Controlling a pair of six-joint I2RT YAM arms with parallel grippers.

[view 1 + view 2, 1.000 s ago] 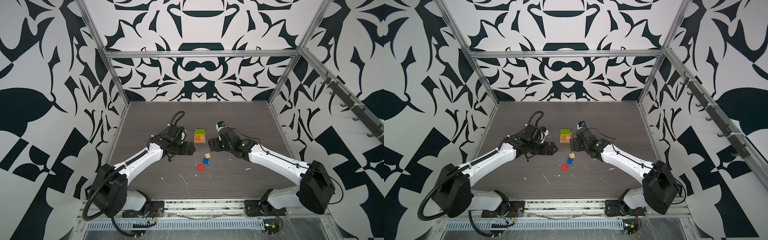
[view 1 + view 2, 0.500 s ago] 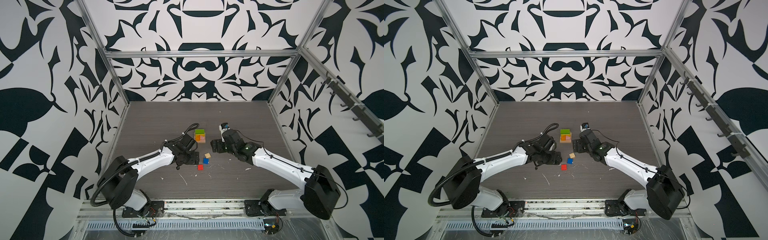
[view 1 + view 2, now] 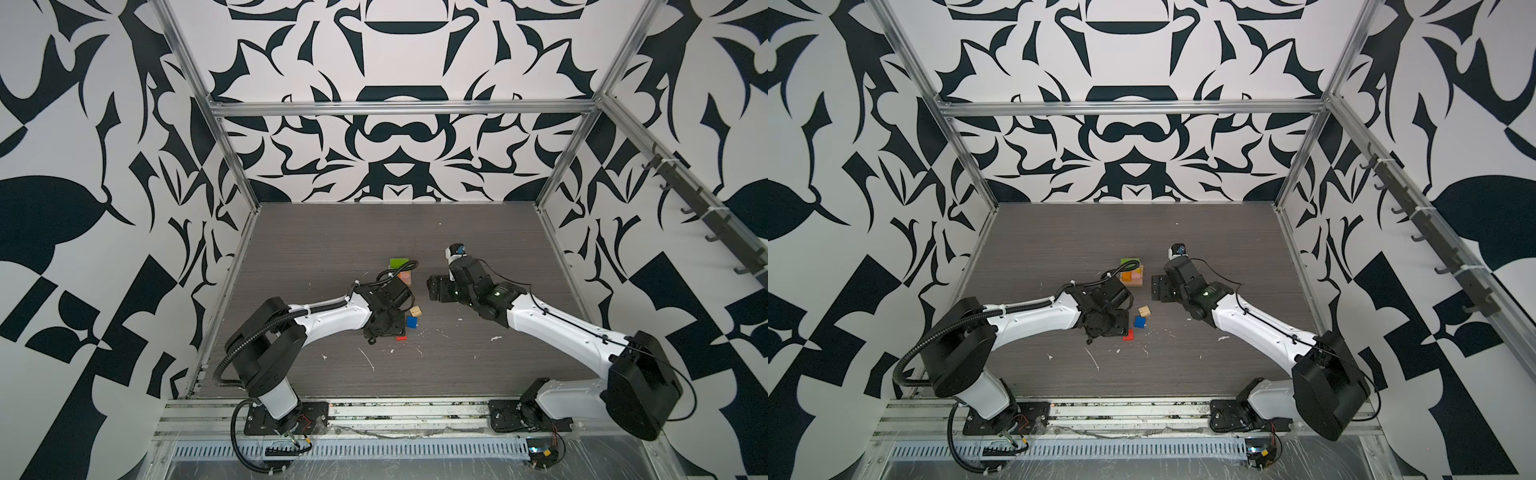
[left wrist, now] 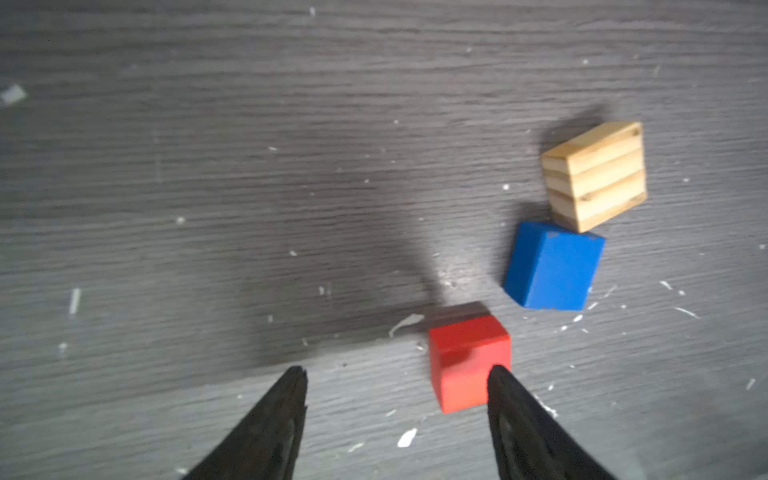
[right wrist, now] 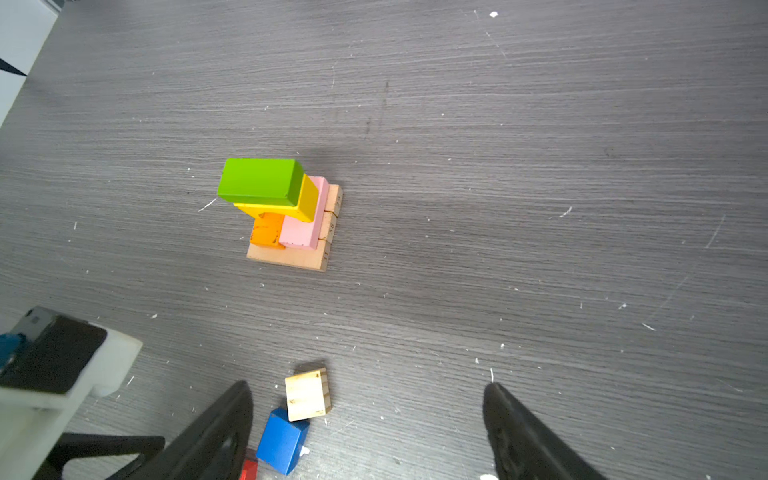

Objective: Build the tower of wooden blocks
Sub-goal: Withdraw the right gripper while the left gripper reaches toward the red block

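Dark woodgrain tabletop (image 3: pixel 291 249) w/ white flecks (image 3: pixel 368 360); b/w patterned walls (image 3: pixel 83 124).

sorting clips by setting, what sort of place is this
Probably a lab test cell for robots: two white arms bolted to a rail, patterned walls on an aluminium frame, wood blocks on a tabletop.

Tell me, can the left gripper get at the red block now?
Likely yes: the left gripper hangs open right over the red block, nothing between them, though one fingertip overlaps its edge.

Only markings: small dark stamped digits on the end faces of the three tan bars (image 5: pixel 331 226), seen in the right wrist view. Too small to read reliably. Nothing else legible.
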